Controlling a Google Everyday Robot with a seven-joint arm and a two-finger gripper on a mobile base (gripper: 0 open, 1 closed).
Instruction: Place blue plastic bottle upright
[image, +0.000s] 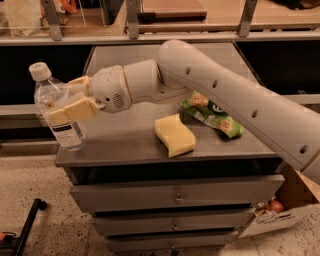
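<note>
The blue plastic bottle (56, 107) is a clear, faintly bluish water bottle with a white cap and a pale label. It stands nearly upright, tilted slightly left, at the front left corner of the grey cabinet top (125, 140), its base at the edge. My gripper (67, 102) reaches in from the right and is shut on the bottle's middle, with one tan finger (75, 111) across its front.
A yellow sponge (175, 134) lies near the front middle of the cabinet top. A green snack bag (212, 117) lies to its right, partly under my arm. A cardboard box (290, 210) sits on the floor at the right. Drawers are below.
</note>
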